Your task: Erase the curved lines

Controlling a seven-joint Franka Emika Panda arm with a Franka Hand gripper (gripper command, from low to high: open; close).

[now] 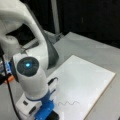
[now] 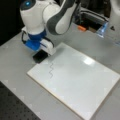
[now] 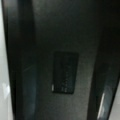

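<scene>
gripper [image 2: 41, 53] low over the near-left corner of the white board [image 2: 82, 80] in a front view, open at the black eraser block [image 2: 40, 57], block resting at that corner's edge, partly on the board and partly over the grey table [image 2: 15, 62]. same gripper [image 1: 48, 112] at the bottom edge in a front view, blue mount above it, block mostly cut off there. jaw spread itself hidden behind the blue mount and white housing; cannot tell how far apart. wrist view filled by a dark surface [image 3: 62, 50] with a small darker rectangle [image 3: 64, 72] in its middle, thin strips of white at both sides. curve lines [image 2: 51, 70] unerased on the board, just beside the block, 1 thin wavy stroke of about 3 waves; also seen in a front view [image 1: 68, 103], near the board's lower edge, close to the gripper.
</scene>
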